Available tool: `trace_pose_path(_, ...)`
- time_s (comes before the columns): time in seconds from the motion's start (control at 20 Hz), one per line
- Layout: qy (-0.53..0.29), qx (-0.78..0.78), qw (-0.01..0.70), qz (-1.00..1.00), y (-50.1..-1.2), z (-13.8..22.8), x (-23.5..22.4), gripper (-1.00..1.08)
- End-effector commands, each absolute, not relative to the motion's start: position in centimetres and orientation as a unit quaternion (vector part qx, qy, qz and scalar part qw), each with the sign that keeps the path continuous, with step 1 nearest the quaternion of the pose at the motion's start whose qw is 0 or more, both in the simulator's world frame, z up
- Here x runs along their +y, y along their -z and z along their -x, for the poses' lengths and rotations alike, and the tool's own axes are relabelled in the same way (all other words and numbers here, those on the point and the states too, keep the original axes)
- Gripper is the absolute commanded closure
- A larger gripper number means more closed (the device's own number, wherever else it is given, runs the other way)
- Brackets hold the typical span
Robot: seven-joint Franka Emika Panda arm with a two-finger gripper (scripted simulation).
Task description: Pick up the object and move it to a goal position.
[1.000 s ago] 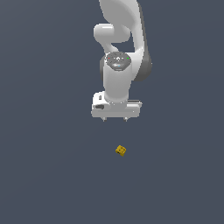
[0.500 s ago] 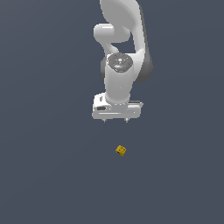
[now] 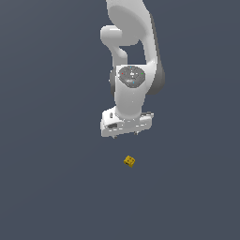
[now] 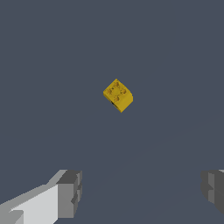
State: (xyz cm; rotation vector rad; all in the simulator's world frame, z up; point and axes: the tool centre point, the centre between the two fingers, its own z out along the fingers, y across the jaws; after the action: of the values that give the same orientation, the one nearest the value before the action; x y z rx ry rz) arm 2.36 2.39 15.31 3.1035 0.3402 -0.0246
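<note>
The object (image 3: 130,161) is a tiny yellow-orange cube with dark dots, lying on the flat grey floor. It also shows in the wrist view as a small cube (image 4: 118,95) turned at an angle. My gripper (image 3: 125,133) hangs from the white arm just behind the cube in the exterior view, apart from it. The wrist view shows my gripper (image 4: 142,192) open, with the two grey fingertips (image 4: 70,193) spread wide and nothing between them. The cube lies ahead of the fingers, not between them.
The white arm (image 3: 133,56) rises behind the gripper to the exterior view's upper edge. Plain dark grey ground (image 3: 56,187) surrounds the cube on every side, with no other objects in view.
The arm's wrist and hand have twisted slightly, so the hand now sits tilted in the exterior view. The cube has not moved.
</note>
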Motion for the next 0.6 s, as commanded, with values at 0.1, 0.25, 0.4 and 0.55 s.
trace_pose_path(0.1,0.008,0.171,0.01,-0.985,-14.2,-3.7,2.9,-0.92)
trace_pose_path(0.25,0.008,0.215,0.01,-0.977,-13.3,-4.7,3.2,-0.92)
trace_pose_path(0.4,0.008,0.258,0.009,-0.966,-12.5,-5.6,3.6,-0.92)
trace_pose_path(0.55,0.007,0.3,0.008,-0.954,-11.6,-6.4,3.9,-0.92)
